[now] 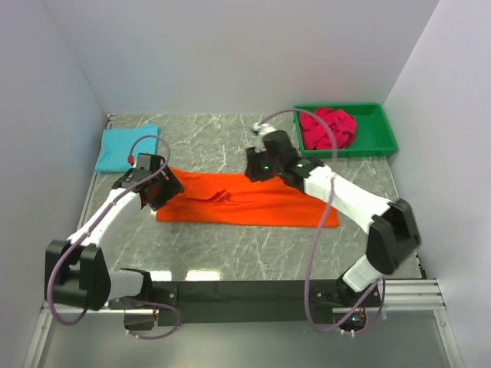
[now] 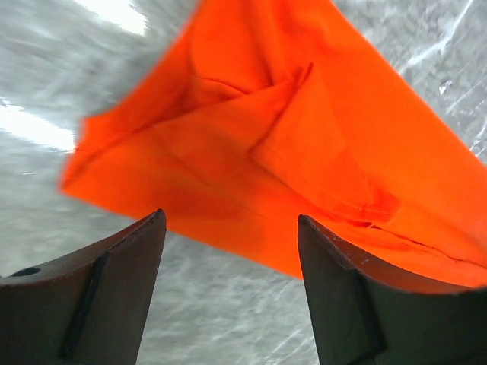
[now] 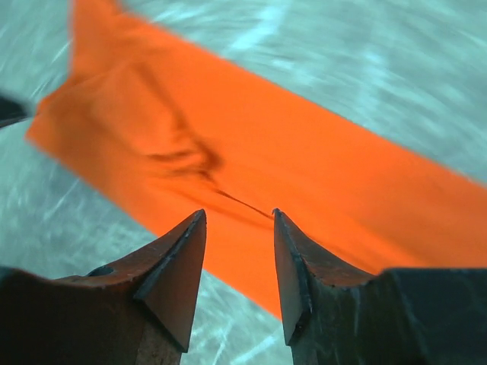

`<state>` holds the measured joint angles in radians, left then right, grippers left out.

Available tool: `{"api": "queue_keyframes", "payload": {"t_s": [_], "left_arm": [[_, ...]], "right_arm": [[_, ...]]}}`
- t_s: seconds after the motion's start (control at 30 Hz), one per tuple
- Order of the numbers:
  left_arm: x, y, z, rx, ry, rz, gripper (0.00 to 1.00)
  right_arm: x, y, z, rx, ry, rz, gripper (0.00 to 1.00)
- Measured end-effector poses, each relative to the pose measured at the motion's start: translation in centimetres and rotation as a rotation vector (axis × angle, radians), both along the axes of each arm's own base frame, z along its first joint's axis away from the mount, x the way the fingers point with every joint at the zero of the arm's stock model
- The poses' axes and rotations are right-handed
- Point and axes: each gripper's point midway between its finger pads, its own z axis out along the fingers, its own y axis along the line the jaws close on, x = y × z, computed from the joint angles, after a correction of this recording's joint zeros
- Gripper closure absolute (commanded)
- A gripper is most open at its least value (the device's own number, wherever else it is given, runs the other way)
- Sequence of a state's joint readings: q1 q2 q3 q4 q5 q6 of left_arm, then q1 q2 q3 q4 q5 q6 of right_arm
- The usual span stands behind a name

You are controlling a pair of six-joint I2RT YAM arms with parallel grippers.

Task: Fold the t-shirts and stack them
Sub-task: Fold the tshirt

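The bright orange t-shirt (image 1: 245, 201) lies flat in the middle of the table as a long strip, with a crease near its middle. My left gripper (image 1: 159, 190) hovers over the strip's left end. In the left wrist view it (image 2: 230, 217) is open with nothing between the fingers, and the orange t-shirt (image 2: 289, 137) lies just beyond the tips. My right gripper (image 1: 257, 169) is over the strip's far edge near the middle. Its jaws (image 3: 239, 214) stand open above the orange t-shirt (image 3: 304, 182), holding nothing. A folded turquoise t-shirt (image 1: 126, 147) rests at the back left. The crimson-pink t-shirt (image 1: 328, 126) lies crumpled in the bin.
A green plastic bin (image 1: 383, 139) stands at the back right against the wall. White walls close in the table on the left, back and right. Bare marbled tabletop (image 1: 230, 245) shows between the orange strip and the arm bases.
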<state>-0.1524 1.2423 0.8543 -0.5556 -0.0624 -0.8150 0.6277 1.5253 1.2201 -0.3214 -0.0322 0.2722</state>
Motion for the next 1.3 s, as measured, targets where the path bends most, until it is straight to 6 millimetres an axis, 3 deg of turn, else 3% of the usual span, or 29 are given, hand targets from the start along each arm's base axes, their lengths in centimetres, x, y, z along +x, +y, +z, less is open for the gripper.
{"api": "queue_keyframes", "payload": {"t_s": [0.1, 0.2, 0.4, 0.57, 0.73, 1.03, 1.3], "left_arm": [[0.5, -1.3, -1.4, -0.024, 0.036, -0.021, 0.27], [1.5, -1.9, -2.0, -0.031, 0.057, -0.016, 0.31], [4.5, -2.9, -1.8, -0.035, 0.035, -0.024, 0.39], [4.8, -3.7, -3.0, -0.024, 0.056, -0.039, 0.44], [4.5, -4.1, -4.6, 0.001, 0.096, -0.04, 0.5], [4.9, -3.5, -6.3, 0.061, 0.125, -0.016, 0.63], [5.3, -3.1, -6.7, 0.089, 0.117, 0.0, 0.66]], "right_arm": [[0.2, 3.9, -1.1, -0.036, -0.005, 0.14, 0.51], [0.9, 6.3, -3.1, -0.056, 0.023, 0.213, 0.51], [-0.3, 8.7, -7.3, -0.086, 0.096, 0.298, 0.5], [-1.4, 10.3, -7.6, -0.084, 0.087, 0.334, 0.46], [-1.2, 11.2, -8.0, -0.067, 0.075, 0.331, 0.46], [-0.9, 11.2, -11.2, -0.086, 0.137, 0.282, 0.48], [-0.1, 11.4, -10.8, -0.075, 0.124, 0.238, 0.48]]}}
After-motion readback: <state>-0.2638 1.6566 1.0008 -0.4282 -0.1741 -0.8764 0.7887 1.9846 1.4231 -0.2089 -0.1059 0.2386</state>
